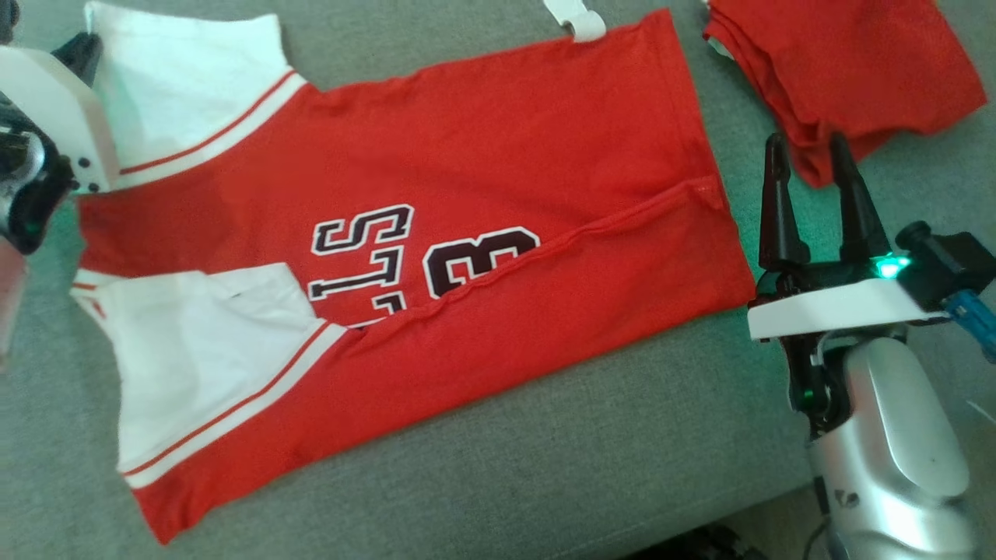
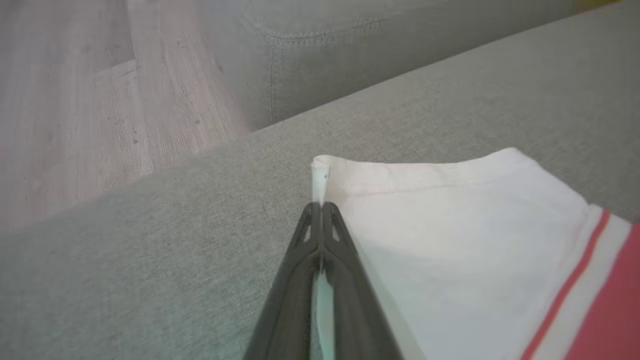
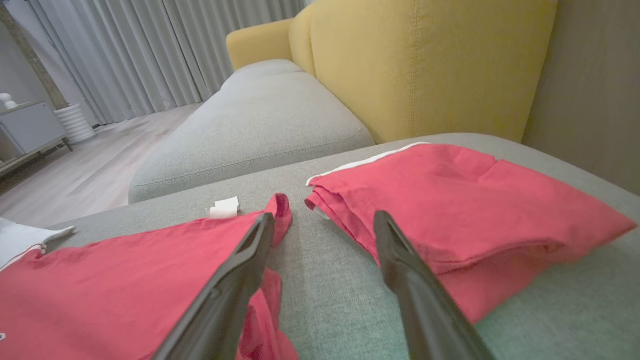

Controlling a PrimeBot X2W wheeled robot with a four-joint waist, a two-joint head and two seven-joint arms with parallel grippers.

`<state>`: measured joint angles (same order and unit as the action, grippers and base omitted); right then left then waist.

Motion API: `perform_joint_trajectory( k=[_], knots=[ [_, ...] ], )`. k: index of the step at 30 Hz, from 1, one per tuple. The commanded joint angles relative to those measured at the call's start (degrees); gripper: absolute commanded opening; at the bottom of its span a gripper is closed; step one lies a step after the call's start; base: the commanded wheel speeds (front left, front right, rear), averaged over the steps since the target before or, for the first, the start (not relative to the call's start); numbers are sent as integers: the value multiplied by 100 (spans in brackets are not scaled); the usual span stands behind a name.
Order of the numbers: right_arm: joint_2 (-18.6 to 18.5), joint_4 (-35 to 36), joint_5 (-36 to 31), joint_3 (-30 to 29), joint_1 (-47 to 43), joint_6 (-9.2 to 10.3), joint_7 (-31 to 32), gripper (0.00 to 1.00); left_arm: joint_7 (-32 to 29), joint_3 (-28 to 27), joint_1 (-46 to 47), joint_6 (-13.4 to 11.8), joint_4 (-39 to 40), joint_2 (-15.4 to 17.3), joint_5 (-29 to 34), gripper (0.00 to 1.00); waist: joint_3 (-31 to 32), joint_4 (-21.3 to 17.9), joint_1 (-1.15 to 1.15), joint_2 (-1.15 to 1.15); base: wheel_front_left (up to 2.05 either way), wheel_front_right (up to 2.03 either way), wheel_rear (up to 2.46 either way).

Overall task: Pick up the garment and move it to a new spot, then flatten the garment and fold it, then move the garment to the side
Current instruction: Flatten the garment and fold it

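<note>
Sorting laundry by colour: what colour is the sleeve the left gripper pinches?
White sleeve, red-striped trim; left wrist view shows it best.

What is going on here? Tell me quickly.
The robot is mid-fold on a red jersey spread on the grey sofa cushion. One long side is already folded over the number. Its left fingers are shut on the corner of a white sleeve. The right fingers hang open by the hem, holding nothing. A second red garment lies folded beside them.

Grey sofa seat point(image 1: 545, 467), red jersey point(image 1: 506, 140) laid out, folded red garment point(image 1: 848, 70) nearby, perhaps a white label point(image 1: 580, 19)
</note>
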<state>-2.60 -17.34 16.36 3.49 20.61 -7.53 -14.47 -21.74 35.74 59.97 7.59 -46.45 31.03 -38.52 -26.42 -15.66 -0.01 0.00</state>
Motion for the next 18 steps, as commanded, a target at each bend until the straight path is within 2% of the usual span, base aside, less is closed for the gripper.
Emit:
perform_joint_trajectory(
  k=[1,6,10,15,18],
  knots=[
    [-28,107,-145,72,135,4,-52,100,342,-149,136,-10,178,202,-25,0,179,142,1,0,0,0,0],
    [-28,-42,-618,-31,255,4,28,100,1301,-117,-25,-10,406,13,39,0,578,493,1,0,0,0,0],
    [-28,-112,-1003,-101,387,4,429,100,1824,-16,-353,-40,784,-73,135,0,894,865,1,0,0,0,0],
    [-43,-270,-1270,-241,587,4,1089,100,2309,-82,-1054,-317,1499,-110,52,0,1163,1345,1,0,0,0,0],
    [-200,-422,-1367,-315,747,4,1458,100,2444,-60,-1600,-469,2037,-111,-23,0,1226,1603,1,0,0,0,0]
  ],
)
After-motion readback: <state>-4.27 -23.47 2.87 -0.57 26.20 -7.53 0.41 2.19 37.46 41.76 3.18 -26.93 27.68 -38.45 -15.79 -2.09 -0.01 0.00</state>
